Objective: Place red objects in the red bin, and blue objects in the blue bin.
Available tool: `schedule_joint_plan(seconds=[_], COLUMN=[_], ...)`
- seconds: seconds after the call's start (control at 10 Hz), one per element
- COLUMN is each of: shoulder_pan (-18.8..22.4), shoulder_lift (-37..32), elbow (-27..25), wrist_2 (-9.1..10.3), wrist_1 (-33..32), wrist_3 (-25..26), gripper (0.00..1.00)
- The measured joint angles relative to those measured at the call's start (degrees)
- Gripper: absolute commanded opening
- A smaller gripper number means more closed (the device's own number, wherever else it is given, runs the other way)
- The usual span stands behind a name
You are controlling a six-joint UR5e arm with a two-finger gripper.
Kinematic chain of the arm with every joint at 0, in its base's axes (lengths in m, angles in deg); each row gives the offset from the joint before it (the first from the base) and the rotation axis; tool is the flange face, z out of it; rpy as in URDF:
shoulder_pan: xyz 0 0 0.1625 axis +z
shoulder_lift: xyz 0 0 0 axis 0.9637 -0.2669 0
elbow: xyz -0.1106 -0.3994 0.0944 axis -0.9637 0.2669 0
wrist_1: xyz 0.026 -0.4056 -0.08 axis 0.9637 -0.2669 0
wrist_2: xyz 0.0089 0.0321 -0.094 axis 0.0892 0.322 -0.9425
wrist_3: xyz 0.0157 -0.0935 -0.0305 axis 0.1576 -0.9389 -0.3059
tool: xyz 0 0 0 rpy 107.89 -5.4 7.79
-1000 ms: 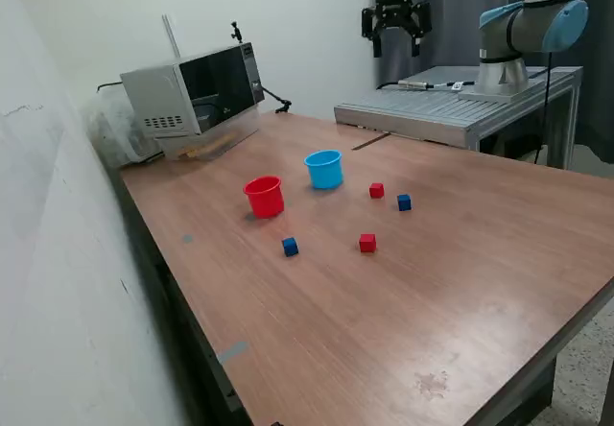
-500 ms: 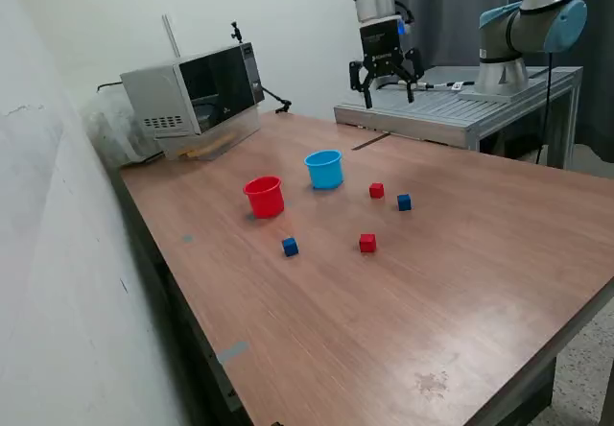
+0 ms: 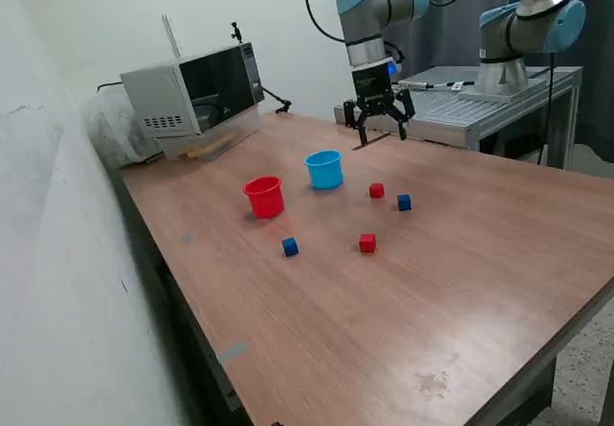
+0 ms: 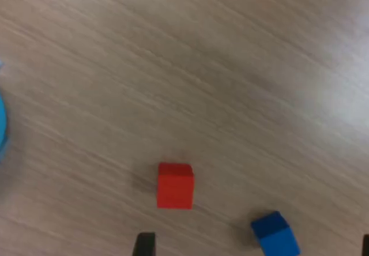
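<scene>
My gripper (image 3: 382, 135) hangs open and empty above the table, just behind the blue bin (image 3: 324, 169) and a red cube (image 3: 376, 190). A blue cube (image 3: 404, 201) lies beside that red cube. The red bin (image 3: 264, 196) stands at the exterior view's left of the blue bin. Nearer the front lie another red cube (image 3: 367, 243) and another blue cube (image 3: 290, 246). The wrist view looks down on a red cube (image 4: 175, 185) and a blue cube (image 4: 275, 233), with a dark fingertip (image 4: 144, 245) at the picture's edge and a sliver of the blue bin (image 4: 2, 123).
A microwave (image 3: 197, 88) sits at the table's back corner by the wall. A metal bench (image 3: 451, 109) adjoins the table behind my gripper and carries a second arm (image 3: 532, 23). The wooden table (image 3: 432, 311) stretches on in front of the cubes.
My arm has swung in and come down from high at the back to just above the table behind the blue bin. The cubes and bins have not moved.
</scene>
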Motion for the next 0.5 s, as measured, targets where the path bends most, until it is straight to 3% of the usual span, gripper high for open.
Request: schedule_joint_plan(seconds=[0.5], shoulder_pan=[1.3], shoulder_lift=[7.1], elbow=[0.2], wrist_2=[-1.47], wrist_1=[-5.8], wrist_3=[3.3], gripper=[1.0])
